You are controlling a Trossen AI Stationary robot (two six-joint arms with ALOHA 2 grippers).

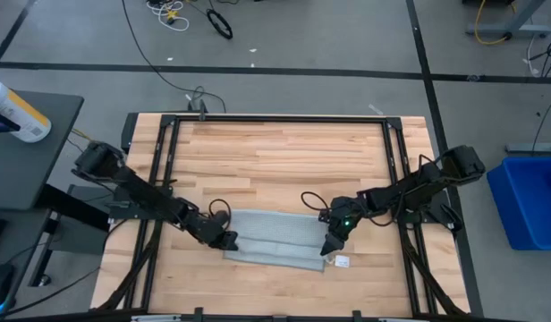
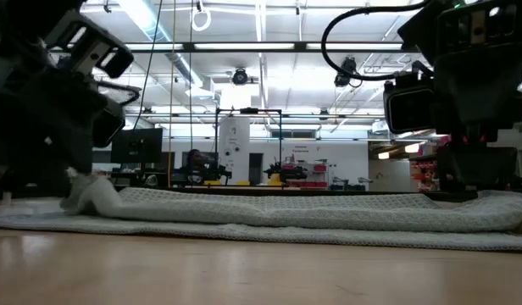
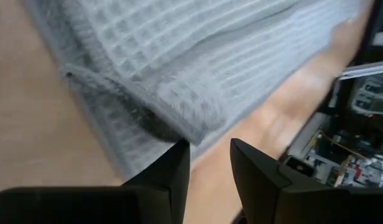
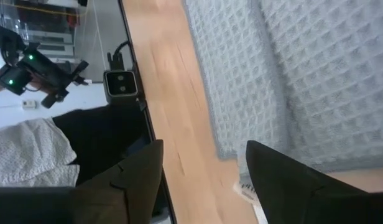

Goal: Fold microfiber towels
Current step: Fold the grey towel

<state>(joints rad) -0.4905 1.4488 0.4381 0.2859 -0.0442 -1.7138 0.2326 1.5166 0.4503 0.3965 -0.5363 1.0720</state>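
The light grey-blue ribbed towel (image 1: 277, 238) lies on the wooden table near its front edge, with one part folded over onto the rest. Its small white tag (image 1: 341, 261) lies at the near right corner. My left gripper (image 1: 227, 241) is open and low at the towel's left end, where a folded-over corner (image 3: 179, 115) lies just ahead of the fingertips and humps up in the low view (image 2: 85, 196). My right gripper (image 1: 328, 248) is partly open over the towel's near right corner (image 4: 227, 149), one finger to each side of it. My left gripper's fingertip (image 3: 179, 152) stands right at the edge of the towel's folded-over corner (image 3: 194, 130). Only bare wood shows between the two fingers. I cannot tell whether the fingertip touches the cloth. My right gripper touches nothing.
A black frame (image 1: 275, 118) runs around the table top. Bare wood (image 1: 284, 165) lies beyond the towel toward the far edge. A blue bin (image 1: 533, 201) stands off the table to the right, and a dark side table (image 1: 25, 143) with a bottle stands to the left.
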